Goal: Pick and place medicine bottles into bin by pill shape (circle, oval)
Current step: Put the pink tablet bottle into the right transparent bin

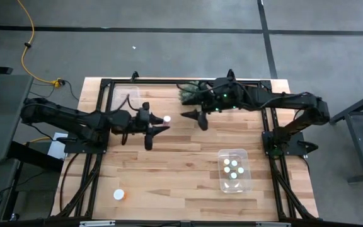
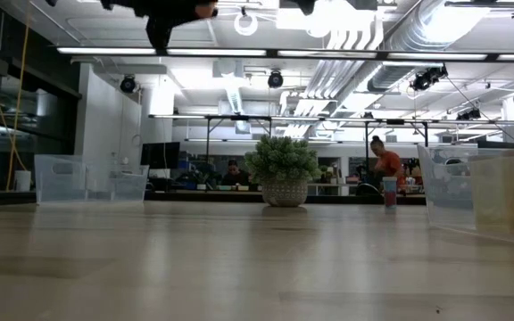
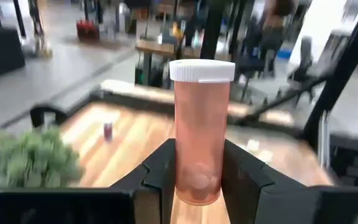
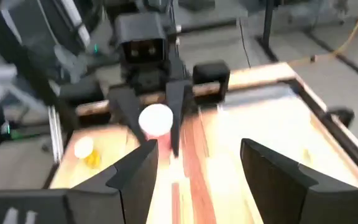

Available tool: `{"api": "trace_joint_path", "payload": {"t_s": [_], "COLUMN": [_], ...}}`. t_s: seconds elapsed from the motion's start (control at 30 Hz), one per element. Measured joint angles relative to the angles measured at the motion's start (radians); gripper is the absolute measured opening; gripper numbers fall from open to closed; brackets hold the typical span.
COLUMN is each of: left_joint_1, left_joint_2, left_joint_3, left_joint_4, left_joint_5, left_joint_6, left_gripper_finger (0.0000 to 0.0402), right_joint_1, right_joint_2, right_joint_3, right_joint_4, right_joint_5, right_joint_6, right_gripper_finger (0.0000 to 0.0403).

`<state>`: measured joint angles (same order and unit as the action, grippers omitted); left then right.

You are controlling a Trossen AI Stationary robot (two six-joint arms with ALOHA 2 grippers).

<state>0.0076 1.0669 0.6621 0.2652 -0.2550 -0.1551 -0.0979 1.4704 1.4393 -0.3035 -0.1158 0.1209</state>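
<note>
High view, table (image 1: 188, 157): wooden top, both arms reaching toward its middle.
Right bin (image 1: 234, 170): clear, on the table's right side, five white-capped bottles (image 1: 234, 168) inside.
Left bin (image 2: 89, 178): clear, seen in the low view; contents cannot be told.
Plant (image 2: 283, 169): one, green, in a pale pot at the far edge.
Left gripper (image 1: 158, 126): fingers clamped on one amber bottle (image 3: 199, 130), held upright between them, white cap up.
Right gripper (image 1: 194, 116): jaws spread, holding nothing, just beside the held bottle, facing it.
Loose bottles (image 1: 119, 195): two, one to the right of the plant, the other near the front left corner, well apart from both grippers.
</note>
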Motion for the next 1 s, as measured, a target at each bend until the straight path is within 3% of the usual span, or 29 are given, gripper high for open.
{"api": "trace_joint_path", "payload": {"t_s": [0.27, 0.57, 0.73, 1.0], "left_joint_1": [0.018, 0.018, 0.018, 0.018], "left_joint_2": [0.108, 0.295, 0.336, 0.345], "left_joint_3": [0.004, 0.117, 0.148, 0.155], "left_joint_4": [-0.084, -0.174, -0.175, -0.165], "left_joint_5": [0.067, 0.104, 0.124, 0.124], "left_joint_6": [-0.044, 0.001, 0.019, 0.028], "left_gripper_finger": [0.009, 0.009, 0.009, 0.009], "right_joint_1": [0.041, 0.085, 0.095, 0.099], "right_joint_2": [0.021, 0.13, 0.169, 0.185], "right_joint_3": [0.001, 0.0, 0.0, 0.0], "right_joint_4": [-0.15, -0.218, -0.248, -0.252], "right_joint_5": [-0.014, -0.036, -0.055, 0.003], "right_joint_6": [-0.027, -0.043, -0.043, -0.051], "right_gripper_finger": [0.0222, 0.0222, 0.0222, 0.0222]}}
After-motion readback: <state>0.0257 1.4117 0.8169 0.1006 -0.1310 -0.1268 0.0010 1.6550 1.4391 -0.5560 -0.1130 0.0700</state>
